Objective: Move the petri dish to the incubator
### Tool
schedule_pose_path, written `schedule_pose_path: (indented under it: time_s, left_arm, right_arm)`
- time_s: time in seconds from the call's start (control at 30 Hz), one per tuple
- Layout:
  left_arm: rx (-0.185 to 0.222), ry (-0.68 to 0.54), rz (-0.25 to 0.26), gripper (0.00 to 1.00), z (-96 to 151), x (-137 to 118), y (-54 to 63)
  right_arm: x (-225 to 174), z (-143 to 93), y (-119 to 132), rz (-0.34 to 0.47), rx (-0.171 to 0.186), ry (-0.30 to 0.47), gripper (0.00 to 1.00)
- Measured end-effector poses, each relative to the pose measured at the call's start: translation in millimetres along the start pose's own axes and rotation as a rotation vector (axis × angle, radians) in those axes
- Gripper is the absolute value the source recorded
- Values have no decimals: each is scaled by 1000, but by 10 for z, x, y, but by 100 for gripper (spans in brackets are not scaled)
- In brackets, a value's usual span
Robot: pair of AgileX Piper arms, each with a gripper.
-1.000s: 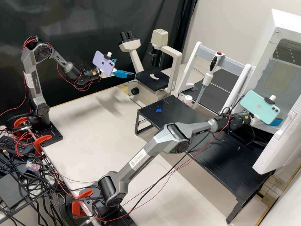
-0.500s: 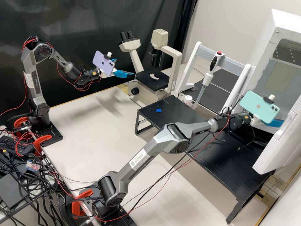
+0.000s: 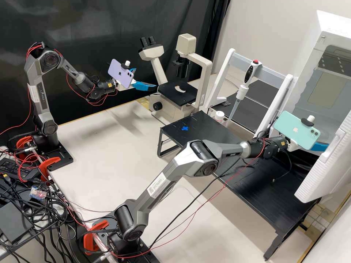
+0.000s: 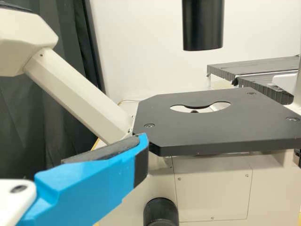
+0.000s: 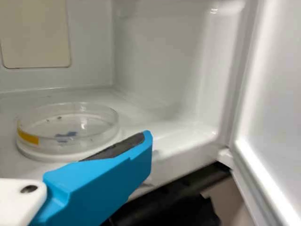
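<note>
At the upper left of the high view, the left gripper (image 3: 146,78) stands wide open and holds nothing, near the microscope (image 3: 178,93). At the right of that view, the right gripper (image 3: 320,147) is at the mouth of the incubator (image 3: 331,22), also open with nothing in its grasp. At the left of the right wrist view, the petri dish (image 5: 68,129) lies flat on the incubator's floor, near the blue finger (image 5: 106,176); I cannot tell whether they touch. Since the earlier frames, the right gripper has drawn back leftward in the high view; the left one has stayed put.
</note>
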Motion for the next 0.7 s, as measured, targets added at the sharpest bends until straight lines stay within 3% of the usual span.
schedule_pose_path:
  time_s: [0.03, 0.1, 0.37, 0.57, 0.7]
  left_arm:
    - [0, 0, 0, 100, 0, 0, 0]
    - [0, 0, 0, 100, 0, 0, 0]
    - [0, 0, 0, 100, 0, 0, 0]
    - [0, 0, 0, 100, 0, 0, 0]
    - [0, 0, 0, 100, 0, 0, 0]
  right_arm:
    - [-58, 41, 29, 16, 25, -11, 100]
    - [-167, 113, 94, 47, 37, -26, 100]
    - [-622, 347, 235, 116, 38, -54, 100]
    - [-1125, 340, 211, 170, 8, 11, 100]
    - [-1558, 277, 153, 204, -5, 99, 100]
